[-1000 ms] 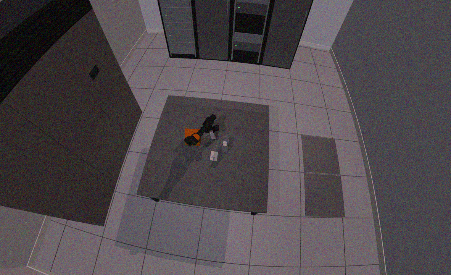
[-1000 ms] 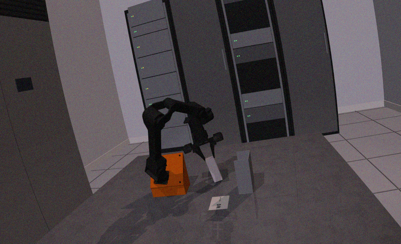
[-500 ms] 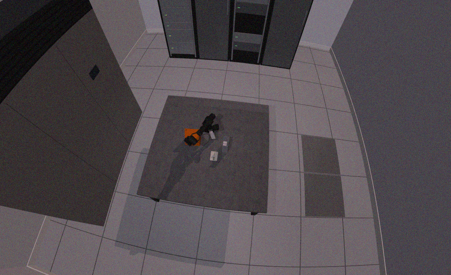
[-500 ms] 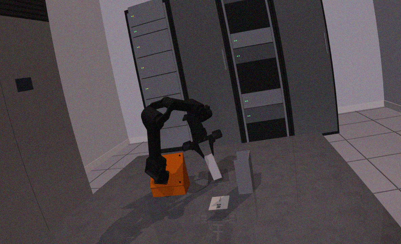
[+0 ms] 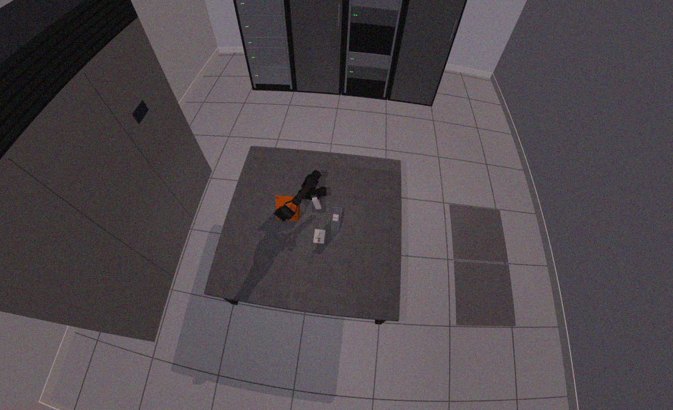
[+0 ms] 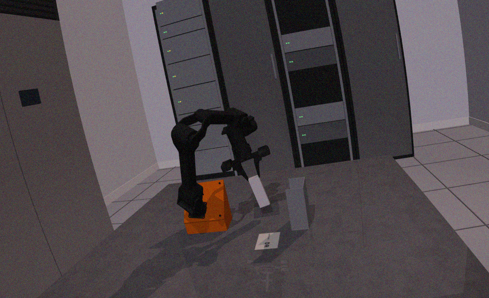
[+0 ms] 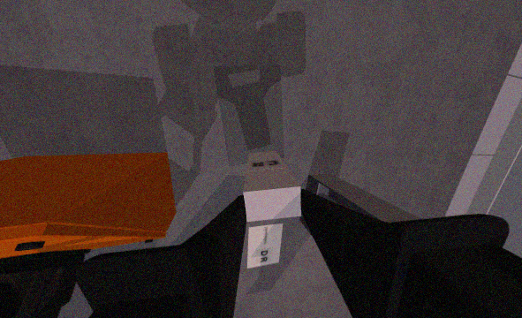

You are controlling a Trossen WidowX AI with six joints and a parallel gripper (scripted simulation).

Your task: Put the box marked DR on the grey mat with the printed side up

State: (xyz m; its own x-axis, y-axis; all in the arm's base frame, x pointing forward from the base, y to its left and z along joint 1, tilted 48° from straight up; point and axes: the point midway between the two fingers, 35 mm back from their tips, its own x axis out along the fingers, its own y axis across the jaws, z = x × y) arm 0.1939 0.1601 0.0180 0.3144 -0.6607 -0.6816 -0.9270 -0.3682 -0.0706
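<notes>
The block (image 6: 203, 227) below the arm is orange, with small black dots. The arm (image 6: 188, 163) is all black. The held box (image 6: 259, 191) (image 7: 272, 204) is whitish. The bin (image 6: 297, 209) is grey-blue. The card (image 6: 267, 241) (image 7: 264, 246) is white, with black letters "DR". The desk (image 5: 364, 285) is mottled dark grey, also at its edges.
</notes>
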